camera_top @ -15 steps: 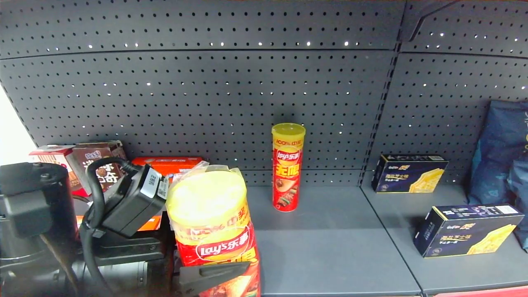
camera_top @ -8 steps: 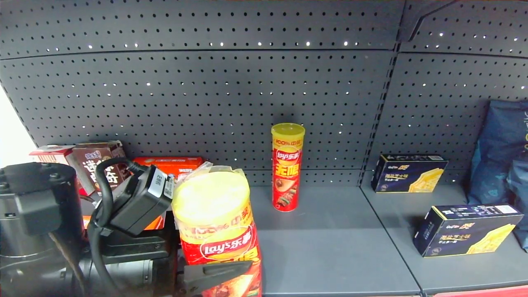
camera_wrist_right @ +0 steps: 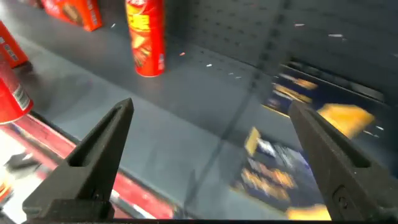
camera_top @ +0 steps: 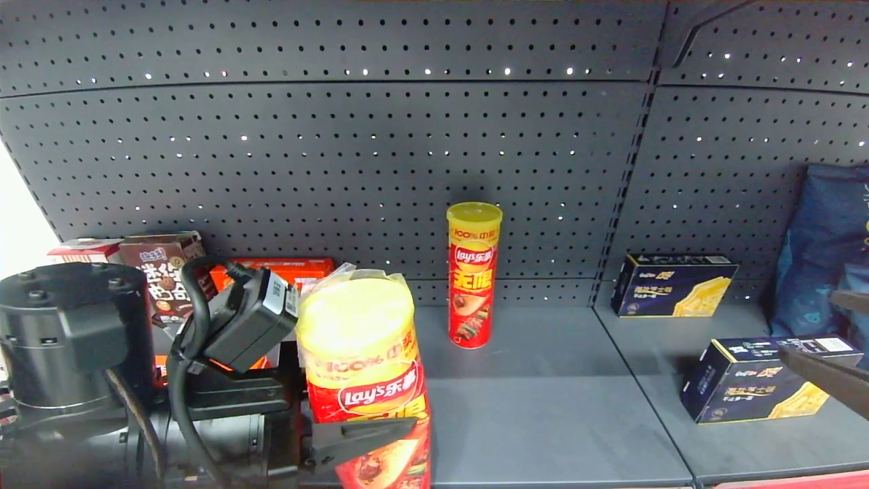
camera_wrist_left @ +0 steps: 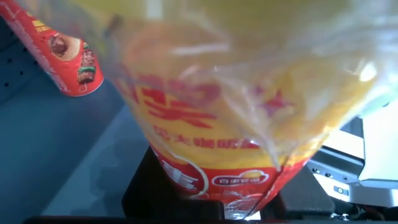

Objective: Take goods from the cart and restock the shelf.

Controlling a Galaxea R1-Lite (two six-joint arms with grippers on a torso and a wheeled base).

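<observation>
Head view: my left hand [camera_top: 372,440] is clamped on a chip can [camera_top: 360,346], roughly upright over the front left of the shelf [camera_top: 543,414]; I can't tell if its base touches. A 2nd can [camera_top: 473,275] stands upright at the back against the pegboard [camera_top: 339,170], well apart from it. On the right side my right hand [camera_wrist_right: 211,109] has its fingers [camera_wrist_right: 99,155] spread apart, near the front dark blue box [camera_top: 753,384].

Two chip cans were counted, a near can [camera_top: 363,367] and a far can [camera_top: 474,275], along with two dark blue boxes, a back box [camera_top: 672,285] and a front box [camera_top: 740,387], two orange boxes [camera_top: 288,267], one brown carton [camera_top: 159,272], one red-and-white carton [camera_top: 81,248], and blue bags [camera_top: 821,244] too overlapped to number.
</observation>
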